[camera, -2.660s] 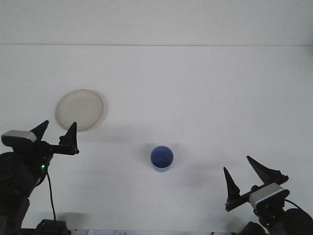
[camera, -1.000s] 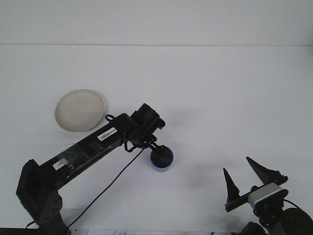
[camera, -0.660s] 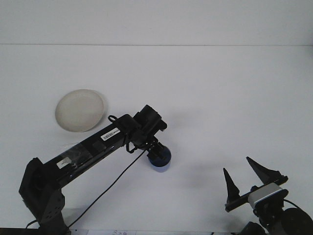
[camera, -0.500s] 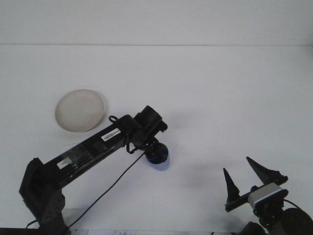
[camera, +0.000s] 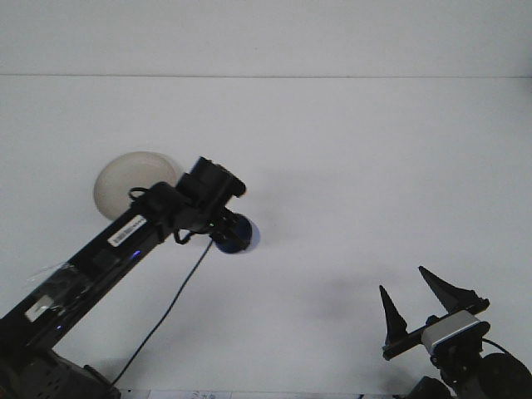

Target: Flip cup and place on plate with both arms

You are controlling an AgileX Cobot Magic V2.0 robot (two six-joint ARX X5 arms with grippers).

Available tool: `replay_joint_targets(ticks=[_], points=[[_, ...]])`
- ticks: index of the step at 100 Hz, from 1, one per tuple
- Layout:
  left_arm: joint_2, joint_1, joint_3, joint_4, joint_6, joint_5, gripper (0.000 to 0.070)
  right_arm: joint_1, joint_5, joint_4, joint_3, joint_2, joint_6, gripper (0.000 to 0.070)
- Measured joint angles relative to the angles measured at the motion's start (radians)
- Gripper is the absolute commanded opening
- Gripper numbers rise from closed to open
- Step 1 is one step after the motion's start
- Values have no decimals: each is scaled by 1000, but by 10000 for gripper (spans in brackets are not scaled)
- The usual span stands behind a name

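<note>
Showing the scene: a white surface (camera: 357, 166) is viewed from the front, with two dark arms at its near edge.

Left arm: it is extended diagonally from the lower left corner toward the middle left of the surface, and a white label is seen on its upper link.

Left end effector (camera: 226, 233): it is clamped on the cup; the fingers themselves are largely hidden behind the wrist housing and the cup.

Cup (camera: 238, 234): a blue cup is held clear of the surface at the tip of the left arm, tilted only slightly, with a pale rim seen toward the right. It is located just right of the plate and does not rest on it.

Plate (camera: 125, 176): a round cream plate is laid flat on the left part of the surface; its right edge is partly covered by the left arm's wrist.

Cable (camera: 166, 307): a thin black cable is hung from the left wrist down toward the near edge.

Right end effector (camera: 420, 303): it is parked at the lower right corner, well apart from the cup, with its two pointed black fingers spread apart and nothing between them.
</note>
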Motion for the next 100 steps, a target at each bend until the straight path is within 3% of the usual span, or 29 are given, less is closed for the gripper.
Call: replay_joint_targets(ticks=[20,49,100], points=[[-29,255,104,-84,15,-8,4,0,0,0,0,0,10,528],[73,562,129,-43,18,-43,6,0,0,-8,0,0,11,528],[320,631,126,33,6,-39,6,0,0,-34,0,0,45,528]])
